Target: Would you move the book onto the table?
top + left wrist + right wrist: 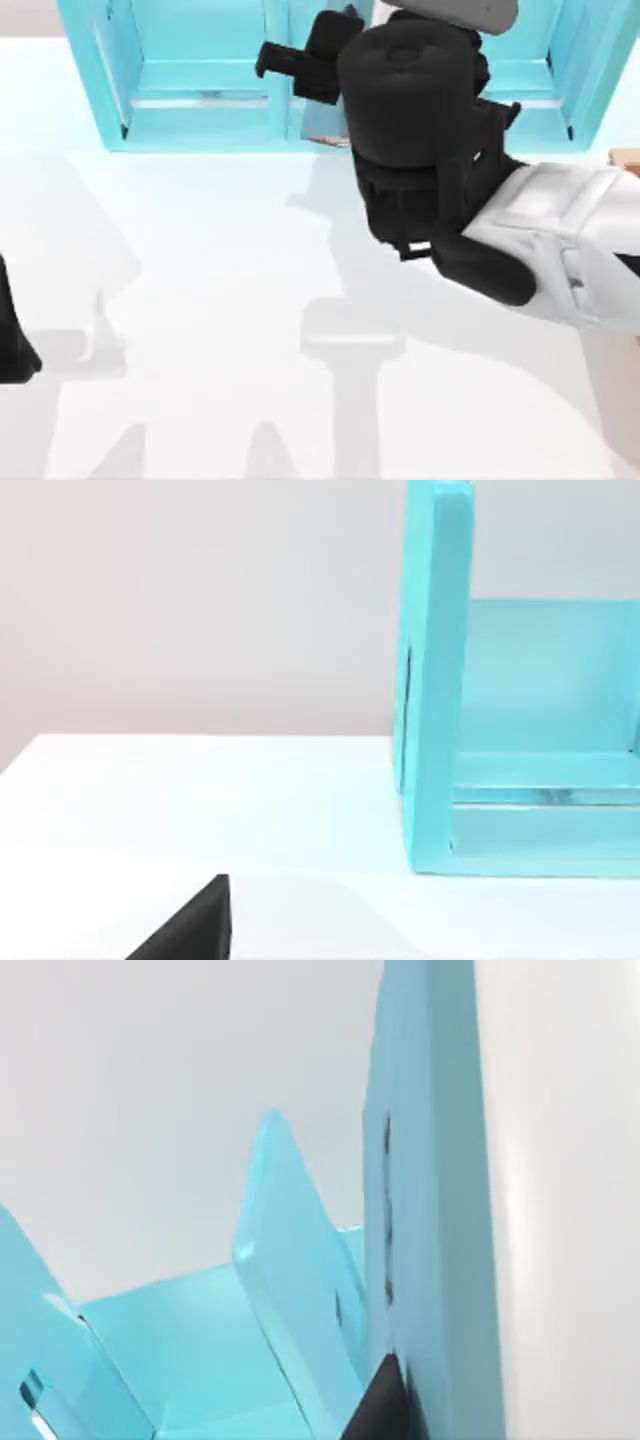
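Fingers of right gripper [378,1408], grip state cannot be told, inside light-blue compartmented shelf unit [200,110]; thick teal-blue hardback book [425,1190] upright just beside them, judged rigid, weighty, smooth, best pinched across both covers; left arm [10,345] parked over plain white table [200,300].

Rendered simulation test bench, not lived-in room. Plain white table [200,300] stretching across top view, flat and unmarked, shadows lying on it. Light-blue shelf unit [200,90] standing at far edge, walls smooth and textureless, looking like computer model. Blank pale wall [200,600] rising behind table in left wrist view, no windows, no furniture showing. Black-and-white robot arm [480,200] reaching over table from right. Corner of tan box [626,158] sitting at right edge.
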`<state>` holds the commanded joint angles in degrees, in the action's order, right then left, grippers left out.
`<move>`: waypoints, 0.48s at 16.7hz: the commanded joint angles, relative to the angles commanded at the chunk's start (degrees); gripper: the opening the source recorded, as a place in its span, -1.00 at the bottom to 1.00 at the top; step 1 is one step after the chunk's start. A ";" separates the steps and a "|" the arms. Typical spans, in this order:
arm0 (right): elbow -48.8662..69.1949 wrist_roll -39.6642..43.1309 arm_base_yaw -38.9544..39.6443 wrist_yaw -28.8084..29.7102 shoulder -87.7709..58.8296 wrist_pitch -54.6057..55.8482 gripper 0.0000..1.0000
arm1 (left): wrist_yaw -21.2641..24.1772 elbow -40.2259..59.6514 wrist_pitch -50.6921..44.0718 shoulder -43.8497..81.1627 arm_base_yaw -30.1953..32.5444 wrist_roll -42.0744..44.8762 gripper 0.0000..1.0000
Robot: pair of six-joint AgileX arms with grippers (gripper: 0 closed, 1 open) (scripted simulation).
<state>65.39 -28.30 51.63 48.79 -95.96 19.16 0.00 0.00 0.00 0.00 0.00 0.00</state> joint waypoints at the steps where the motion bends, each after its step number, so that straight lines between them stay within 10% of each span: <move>1: -0.83 2.42 0.49 -0.01 -0.11 0.80 -1.00 | 0.00 0.00 0.00 0.00 0.00 0.00 1.00; 8: -11.63 34.82 5.19 -0.16 -1.21 9.26 -1.00 | 0.00 0.00 0.00 0.00 0.00 0.00 1.00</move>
<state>53.76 6.52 56.82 48.63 -97.17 28.42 0.00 0.00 0.00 0.00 0.00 0.00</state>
